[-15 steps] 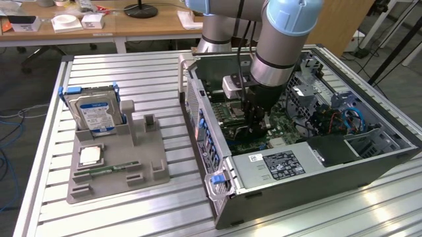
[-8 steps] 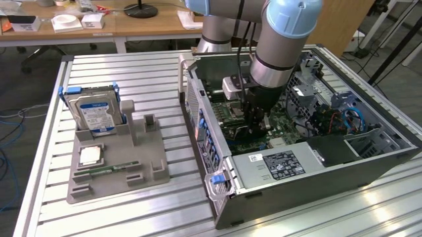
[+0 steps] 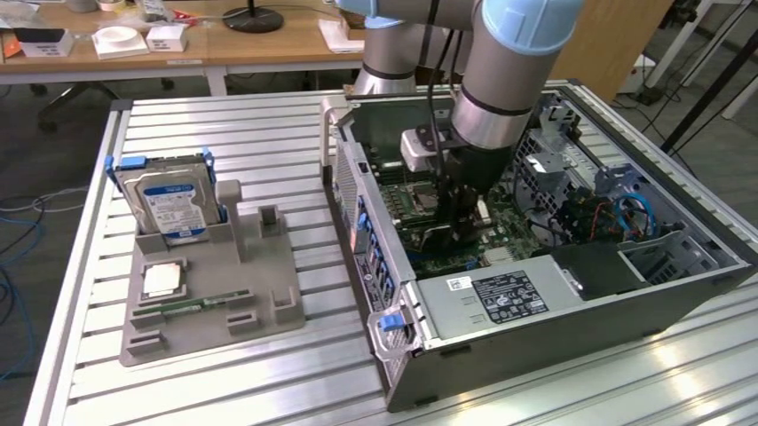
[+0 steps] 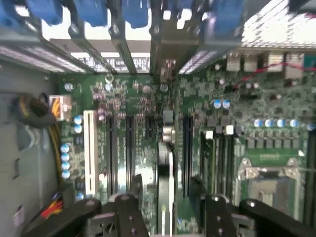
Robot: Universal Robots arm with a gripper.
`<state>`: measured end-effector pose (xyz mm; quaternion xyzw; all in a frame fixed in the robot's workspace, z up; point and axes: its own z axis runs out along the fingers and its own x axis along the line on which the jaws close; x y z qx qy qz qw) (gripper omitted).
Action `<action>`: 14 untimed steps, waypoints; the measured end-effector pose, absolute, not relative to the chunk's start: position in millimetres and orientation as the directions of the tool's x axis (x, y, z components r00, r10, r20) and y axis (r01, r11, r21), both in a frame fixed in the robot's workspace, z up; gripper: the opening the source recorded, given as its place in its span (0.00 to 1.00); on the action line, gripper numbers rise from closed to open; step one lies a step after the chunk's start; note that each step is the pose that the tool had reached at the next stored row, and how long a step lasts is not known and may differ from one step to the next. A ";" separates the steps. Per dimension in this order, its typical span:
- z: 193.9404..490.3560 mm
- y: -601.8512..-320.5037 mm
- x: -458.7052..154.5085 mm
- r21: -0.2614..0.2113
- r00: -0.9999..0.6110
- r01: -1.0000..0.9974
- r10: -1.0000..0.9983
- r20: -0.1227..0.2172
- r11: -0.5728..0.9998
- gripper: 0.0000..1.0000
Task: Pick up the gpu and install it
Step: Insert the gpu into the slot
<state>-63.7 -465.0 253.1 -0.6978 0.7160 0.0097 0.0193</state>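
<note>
My gripper (image 3: 454, 229) reaches down inside the open computer case (image 3: 355, 191), just above the motherboard (image 4: 123, 98). In the wrist view the gpu (image 4: 166, 163) is seen edge-on as a thin dark card with a silvery strip, standing upright among the expansion slots and running toward the case's rear wall. My gripper (image 4: 167, 190) straddles it, and both black fingers (image 4: 137, 185) stand a little away from the card's faces, so the jaws are open. How deep the card sits in its slot is hidden.
On the exterior view's left, a grey fixture (image 3: 219, 306) holds a hard drive (image 3: 176, 206), a processor chip (image 3: 162, 280) and a memory stick (image 3: 190, 307). Inside the case are a power supply (image 3: 503, 297), cables (image 3: 592, 217), a processor socket (image 4: 269, 170) and a white slot (image 4: 91, 148).
</note>
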 end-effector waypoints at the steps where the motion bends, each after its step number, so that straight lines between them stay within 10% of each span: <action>1: 257.5 -465.0 -63.7 -0.013 -0.025 -1.000 -0.999 -0.041 0.026 0.51; 14: 286.8 -464.8 -63.7 -0.013 -0.025 -1.000 -0.999 -0.042 0.026 0.43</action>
